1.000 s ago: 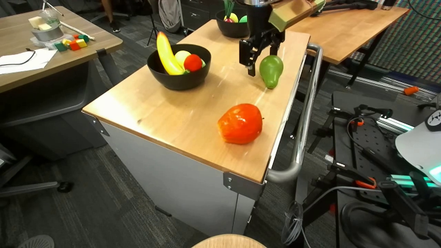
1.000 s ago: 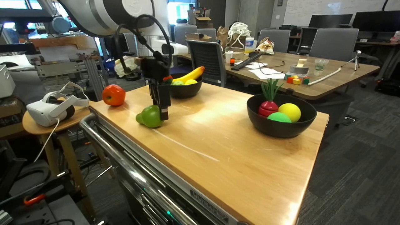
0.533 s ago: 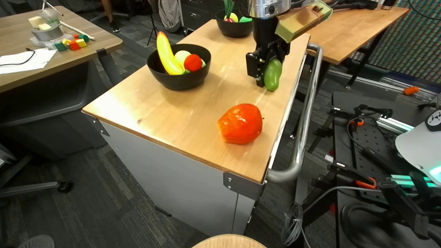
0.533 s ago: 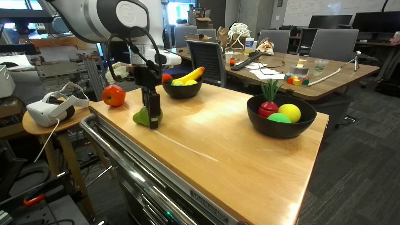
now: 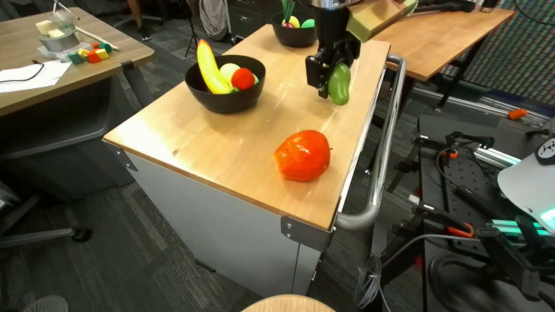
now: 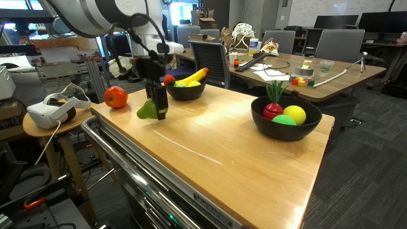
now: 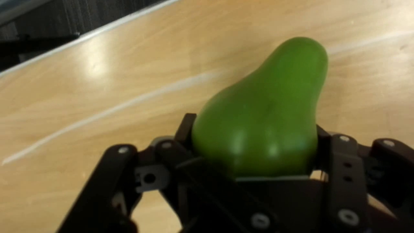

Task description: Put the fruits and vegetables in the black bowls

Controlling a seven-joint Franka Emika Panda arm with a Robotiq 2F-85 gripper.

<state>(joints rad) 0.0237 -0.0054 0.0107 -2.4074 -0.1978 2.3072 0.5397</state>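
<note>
wrist view told it best from close up: the jaws were clamped on a green pear [image 7: 263,123], one side pressed to each flank of its broad end, with the slimmer neck poking out past them. in both exterior views the pear seemed to hang just clear of the tabletop [image 6: 222,140], neck aimed roughly toward the red fruit [image 5: 302,155], which lay well apart from the jaws.

to my eye the step in hand was the lift, with the carry to a bowl to follow. it called for going straight up until the pear's underside and the tips of the jaws were safely above rim height, before any sideways travel. the skin looked smooth and glossy, and the hold sat at the fat end, so i reckoned a jerk could make the neck droop or twist; a slow, even pace suited it.

off to one side of the jaws stood a black bowl [image 5: 225,104] with a banana [image 5: 210,69] rising above its rim, something to steer around. across the jaws from the red fruit, another black bowl [image 6: 286,134] held a leafy red vegetable [image 6: 272,110], a yellow fruit [image 6: 295,114] and a green fruit [image 6: 284,120]. at either, the pear wanted lowering inside before the jaws parted, and then only a little.
</note>
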